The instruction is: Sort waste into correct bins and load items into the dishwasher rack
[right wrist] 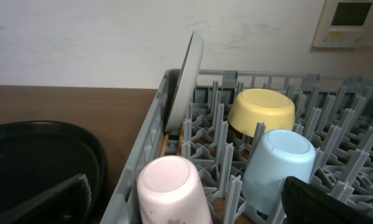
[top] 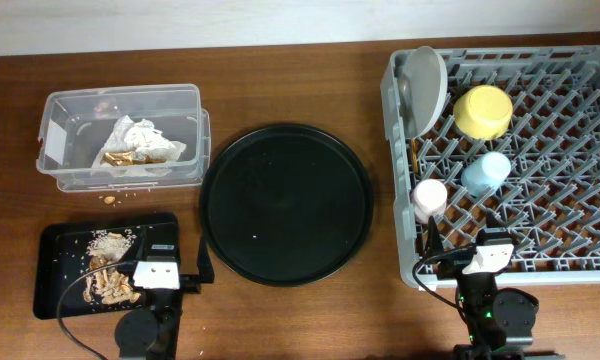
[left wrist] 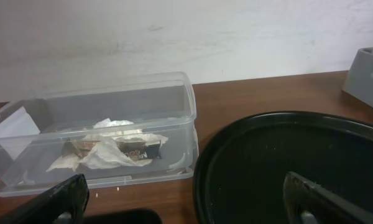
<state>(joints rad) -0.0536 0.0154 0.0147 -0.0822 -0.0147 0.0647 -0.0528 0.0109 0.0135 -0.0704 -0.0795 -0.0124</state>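
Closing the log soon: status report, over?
Left gripper, right gripper open, empty. Napkin in clear tub, scraps in black tray. Plate, bowl, pink cup, blue cup racked. Crumbs by tub; nothing blocking.

Clear glossy plastic tub (left wrist: 112, 124) holds crumpled paper napkin (left wrist: 115, 149); grey matt plastic rack (top: 580, 150); dark wood-grain worktop (top: 280, 80).

Round black tray (top: 285, 203) (large) sits on wooden table (top: 280, 90).
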